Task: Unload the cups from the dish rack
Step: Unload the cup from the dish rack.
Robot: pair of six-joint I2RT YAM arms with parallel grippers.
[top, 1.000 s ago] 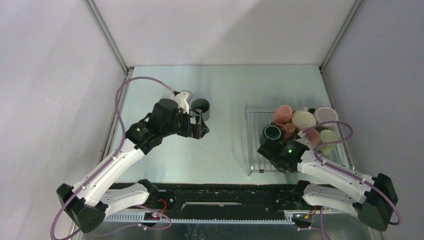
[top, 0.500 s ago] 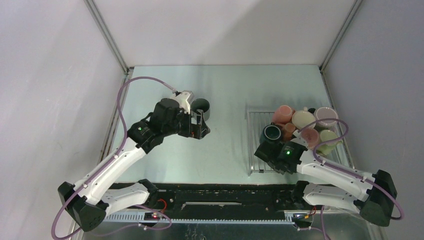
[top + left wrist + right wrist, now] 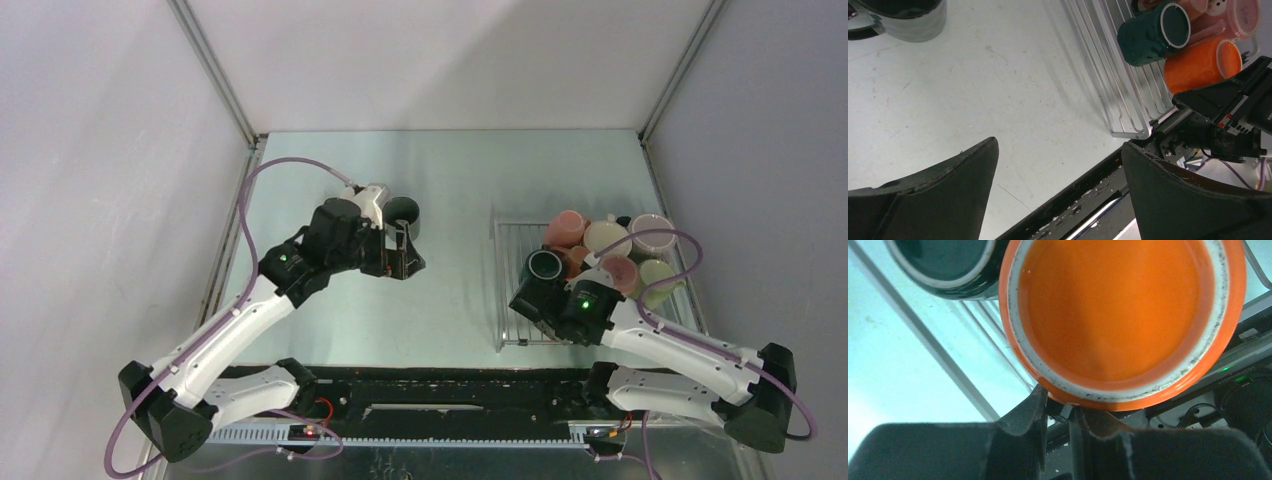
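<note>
**Orange mug pinched by the handle, lift-out begun**

In the right wrist view we found the right gripper (image 3: 1058,407) closed on the handle of the orange mug (image 3: 1118,315), with the base of the cup facing the camera. The mug lay on its side at the near edge of the cluster on the dish rack (image 3: 510,300), just beside the dark teal mug (image 3: 943,260).

We judged the step in hand to be the pickup of this cup: the grip looked made and the lift had already begun. As we read it, the next move called for a further lift clear of the bars and of the teal neighbour, then a swing off the rack to the table (image 3: 460,180). A pinch on a handle could let the mug swivel, so a steady lift seemed wise.

The left gripper (image 3: 1059,150) hung over the table with its fingers spread wide and nothing between them. It was near a dark mug (image 3: 403,210) that stood off the rack.

From above, the right wrist covered its own fingers and most of the orange mug. We could not tell whether the mug was clear of the bars yet. The other cups (image 3: 605,238) crowded and overlapped at the rack's far right. We could neither count them surely nor see their handles.
</note>
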